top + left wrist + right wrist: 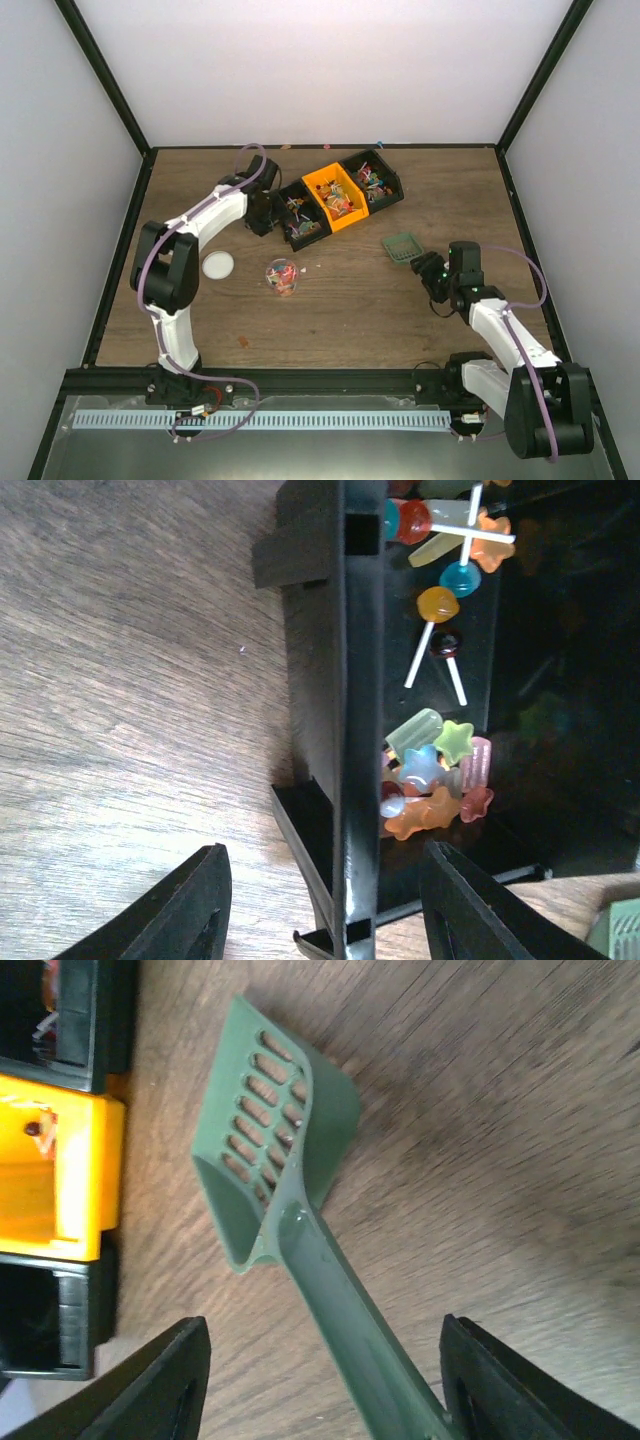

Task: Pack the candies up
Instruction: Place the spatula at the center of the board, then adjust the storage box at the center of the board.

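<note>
Now | left pincer apart | right pincer apart, flanking scoop handle | candies jumbled, axes mixed

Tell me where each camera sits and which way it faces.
Top external: above and behind the left arm and right arm, both in view, looking down on the table.
Left wrist: looks down past the open left gripper, astride the black bin's wall, onto candies.
Right wrist: looks down past the open right gripper at the green scoop.
Shared: top and right wrist both show the green scoop and orange bin.
</note>
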You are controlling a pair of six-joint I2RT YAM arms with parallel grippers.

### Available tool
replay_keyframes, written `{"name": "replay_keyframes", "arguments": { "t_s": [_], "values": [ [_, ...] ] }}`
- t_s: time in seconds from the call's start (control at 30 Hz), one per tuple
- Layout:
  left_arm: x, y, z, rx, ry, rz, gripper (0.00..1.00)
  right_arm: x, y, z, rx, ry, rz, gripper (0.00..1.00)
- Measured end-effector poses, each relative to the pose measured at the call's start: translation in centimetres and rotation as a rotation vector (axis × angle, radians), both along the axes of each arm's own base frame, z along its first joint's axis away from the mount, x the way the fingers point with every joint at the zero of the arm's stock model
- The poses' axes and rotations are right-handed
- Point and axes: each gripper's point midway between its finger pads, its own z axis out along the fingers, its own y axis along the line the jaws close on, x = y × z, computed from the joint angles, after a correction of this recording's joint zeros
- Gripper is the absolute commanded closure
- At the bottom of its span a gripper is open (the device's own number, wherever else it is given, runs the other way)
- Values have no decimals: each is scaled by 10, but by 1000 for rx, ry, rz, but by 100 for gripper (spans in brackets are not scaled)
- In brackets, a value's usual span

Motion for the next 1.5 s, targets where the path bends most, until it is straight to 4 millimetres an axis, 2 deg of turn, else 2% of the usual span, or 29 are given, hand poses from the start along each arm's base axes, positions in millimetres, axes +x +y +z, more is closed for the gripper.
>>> {"name": "replay_keyframes", "arguments": {
  "t_s": [0.07,0.2,0.37,0.47,0.9,1.17,1.33,1.5],
  "values": [
    [0,0,-6,7,12,3,47,-2,-5,0,-48,18,2,28],
    [0,-1,-11,16,27,6,53,-6,-15,0,-136,47,17,28],
    [8,-6,-17,35,33,-3,72,-16,-21,-5,-192,83,35,31],
    [11,-6,-19,55,38,-25,79,-19,-23,-1,-213,71,40,31],
    [17,-1,-23,147,29,-207,95,-14,-28,19,-271,25,56,28],
    [36,-2,-21,240,5,-373,94,-8,-24,29,-265,-2,83,28],
    [52,-2,-18,289,-21,-435,77,2,-19,45,-259,-42,110,28],
    [54,7,-17,354,-28,-466,63,1,-17,46,-258,-46,126,29]
  ]
}}
